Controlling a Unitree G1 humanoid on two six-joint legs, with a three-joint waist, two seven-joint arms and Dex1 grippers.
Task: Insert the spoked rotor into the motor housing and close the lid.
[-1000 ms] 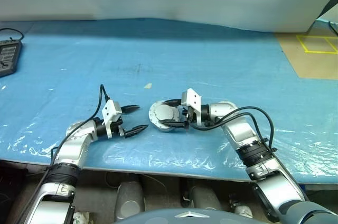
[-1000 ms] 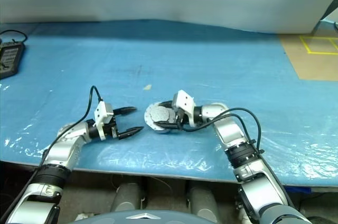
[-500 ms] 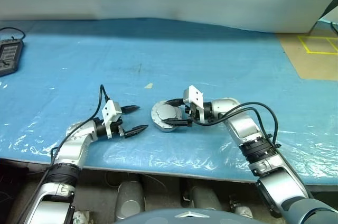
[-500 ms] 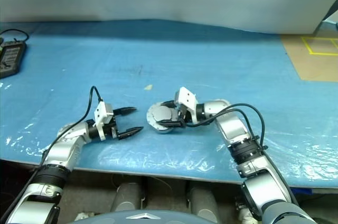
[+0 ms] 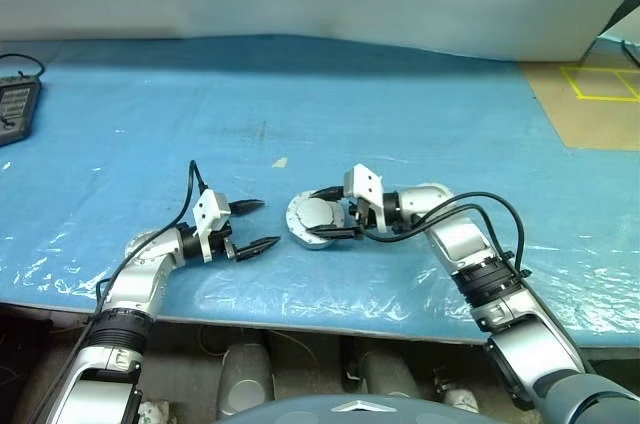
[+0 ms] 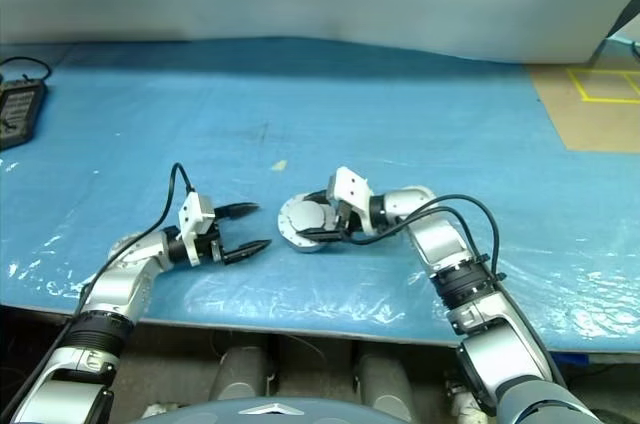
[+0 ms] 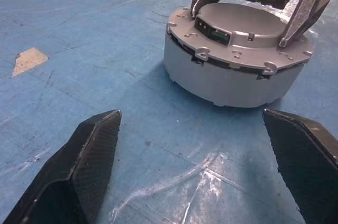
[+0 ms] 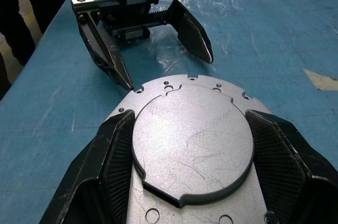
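- Looks like you're nearly done: the lid (image 8: 190, 139) already sits on the motor housing (image 7: 232, 78), on the blue table (image 5: 400, 94).
- Your right gripper (image 5: 322, 214) straddles the lid, fingers against its raised centre.
- Left gripper (image 5: 256, 225) hangs wide open and empty, just beside the housing.
- Rotor's presumably inside, can't tell.

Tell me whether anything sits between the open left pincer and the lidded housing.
Nothing visible does. The left pincer stands open, with bare blue table sheet between it and the housing. The right pincer already straddles the lid from the right side.
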